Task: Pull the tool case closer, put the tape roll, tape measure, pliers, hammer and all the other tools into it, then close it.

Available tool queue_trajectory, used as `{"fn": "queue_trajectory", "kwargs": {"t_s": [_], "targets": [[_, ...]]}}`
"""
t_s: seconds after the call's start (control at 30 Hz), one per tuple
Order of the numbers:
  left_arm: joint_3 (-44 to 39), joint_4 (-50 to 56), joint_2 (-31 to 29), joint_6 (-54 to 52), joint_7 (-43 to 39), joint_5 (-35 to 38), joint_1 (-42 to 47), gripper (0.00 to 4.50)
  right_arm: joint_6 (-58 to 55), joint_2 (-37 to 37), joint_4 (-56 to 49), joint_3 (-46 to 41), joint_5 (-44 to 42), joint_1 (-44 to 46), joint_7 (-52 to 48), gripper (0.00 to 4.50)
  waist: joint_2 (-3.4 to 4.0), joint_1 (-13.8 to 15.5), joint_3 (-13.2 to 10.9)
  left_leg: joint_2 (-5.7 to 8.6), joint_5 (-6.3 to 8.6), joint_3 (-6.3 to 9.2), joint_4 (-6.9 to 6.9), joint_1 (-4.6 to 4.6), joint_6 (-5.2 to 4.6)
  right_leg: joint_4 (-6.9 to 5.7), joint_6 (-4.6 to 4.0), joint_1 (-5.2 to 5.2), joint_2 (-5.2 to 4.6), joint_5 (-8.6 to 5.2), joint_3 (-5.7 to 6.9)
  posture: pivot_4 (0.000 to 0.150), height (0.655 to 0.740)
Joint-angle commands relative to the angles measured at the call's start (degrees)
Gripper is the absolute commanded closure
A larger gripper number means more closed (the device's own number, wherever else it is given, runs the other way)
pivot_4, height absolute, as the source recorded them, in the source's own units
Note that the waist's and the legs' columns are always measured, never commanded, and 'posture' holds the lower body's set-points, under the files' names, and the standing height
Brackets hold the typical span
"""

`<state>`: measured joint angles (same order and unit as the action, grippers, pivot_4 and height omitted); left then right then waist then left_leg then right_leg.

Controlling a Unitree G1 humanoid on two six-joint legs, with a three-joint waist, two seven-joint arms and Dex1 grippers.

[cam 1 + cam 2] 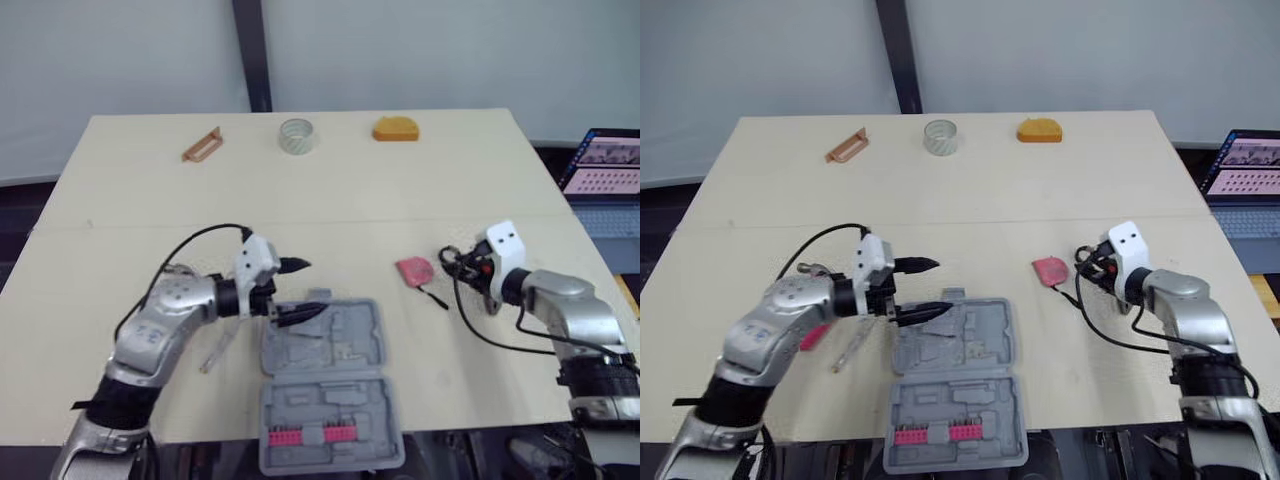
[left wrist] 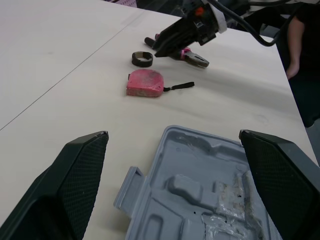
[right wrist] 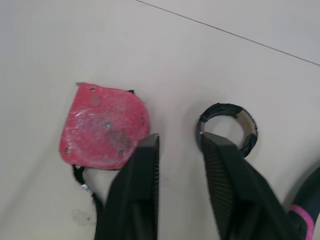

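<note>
Grey tool case (image 1: 325, 385) lay open at the table's (image 1: 350, 200) near edge, its moulded recesses empty apart from a row of pink bits (image 1: 310, 434).
Judged from that, the pull looked done and the packing not begun: the left gripper (image 1: 310, 288) hung wide open over the case's far left corner, while the right gripper (image 3: 180, 145), fingers narrowly parted and holding nothing, pointed between the pink tape measure (image 3: 105, 127) and the black tape roll (image 3: 226, 107); pliers (image 2: 192, 57) lay just beside them, and a clear glass cup (image 1: 297, 135) sat at the far edge.
</note>
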<state>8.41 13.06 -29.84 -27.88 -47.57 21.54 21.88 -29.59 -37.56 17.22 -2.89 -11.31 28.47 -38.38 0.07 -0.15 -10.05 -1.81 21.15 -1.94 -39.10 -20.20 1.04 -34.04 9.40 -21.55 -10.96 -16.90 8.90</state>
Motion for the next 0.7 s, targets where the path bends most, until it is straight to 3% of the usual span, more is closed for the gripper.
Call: {"fn": "queue_trajectory", "kwargs": {"t_s": [0.03,0.3,0.4,0.5,0.53,0.7], "targets": [[1.2,0.3,1.2,2.0,0.4,-1.6,0.7,0.00,2.8,0.7,2.7,-0.4,1.3,2.1,1.0,4.47,0.00,0.0,0.0,0.00,0.00,0.00,0.00,0.00,0.00,0.01,0.00,0.00,0.00,0.00,0.00,0.150,0.7400],[2.8,0.3,3.3,2.7,0.9,-3.2,0.6,0.00,5.1,2.4,8.2,-1.5,2.4,4.8,2.8,4.47,0.00,0.0,0.0,0.00,-0.01,0.00,-0.02,-0.02,-0.01,0.01,0.01,0.00,0.00,0.00,-0.01,0.150,0.7400],[3.3,0.4,4.0,2.9,1.1,-3.8,0.4,0.00,5.3,2.6,8.4,-1.3,2.4,5.0,2.6,3.62,0.00,0.0,0.0,0.00,-0.01,0.01,-0.02,-0.01,-0.01,0.00,0.01,0.00,0.00,0.00,0.00,0.150,0.7400],[3.5,0.2,4.5,3.0,1.1,-4.2,0.5,0.00,5.7,2.8,9.0,-1.4,2.4,5.2,2.8,1.99,0.00,0.0,0.0,0.00,-0.01,0.01,-0.02,-0.02,-0.01,0.01,0.01,0.00,0.00,0.00,0.00,0.150,0.7400],[3.6,0.2,4.6,3.1,1.2,-4.2,0.5,0.00,5.6,2.8,9.2,-1.4,2.3,5.2,2.5,1.68,0.00,0.0,0.0,0.00,-0.01,0.00,-0.02,-0.01,-0.01,0.00,0.01,0.00,0.00,0.00,0.00,0.150,0.7400],[4.1,-0.3,5.2,3.3,1.2,-4.5,0.7,0.00,5.4,3.1,9.0,-1.5,1.9,5.4,2.3,1.68,0.00,0.0,0.0,0.00,-0.01,0.00,-0.02,-0.01,-0.01,0.00,0.01,0.00,0.00,0.00,0.00,0.150,0.7400]]}}
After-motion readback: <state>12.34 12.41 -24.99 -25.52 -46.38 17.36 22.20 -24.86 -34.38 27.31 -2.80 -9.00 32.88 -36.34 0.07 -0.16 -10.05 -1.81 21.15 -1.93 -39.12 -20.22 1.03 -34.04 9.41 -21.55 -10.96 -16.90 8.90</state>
